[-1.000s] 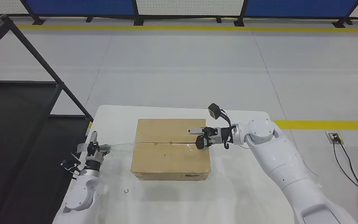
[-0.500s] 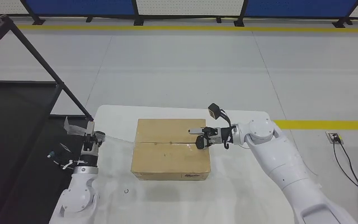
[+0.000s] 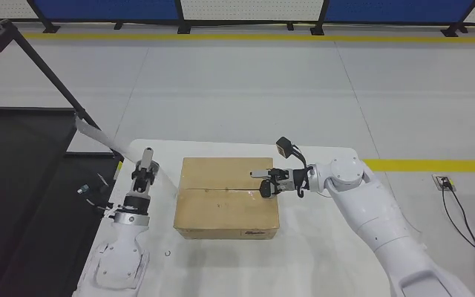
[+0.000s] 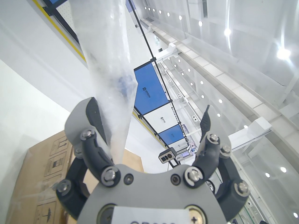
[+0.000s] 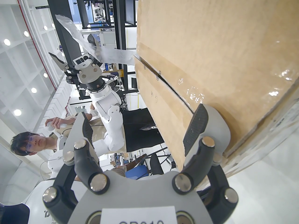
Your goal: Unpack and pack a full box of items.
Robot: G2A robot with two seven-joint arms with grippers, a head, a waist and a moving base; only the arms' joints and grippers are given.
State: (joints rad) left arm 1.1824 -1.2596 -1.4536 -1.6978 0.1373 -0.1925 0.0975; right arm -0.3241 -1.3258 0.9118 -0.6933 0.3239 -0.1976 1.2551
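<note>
Top view, labelled box [image 3: 223, 200], left end effector [image 4: 149, 104] apart, right end effector [image 5: 141, 111] apart

on the table [image 3: 312, 252], at its middle, a box [image 3: 227, 198]. just left of the box, the left gripper [image 3: 146, 165]. from the box's left end past that gripper and out far-left, a tape strip [image 3: 104, 137]. over the box's right end, the right gripper [image 3: 261, 183].
</note>
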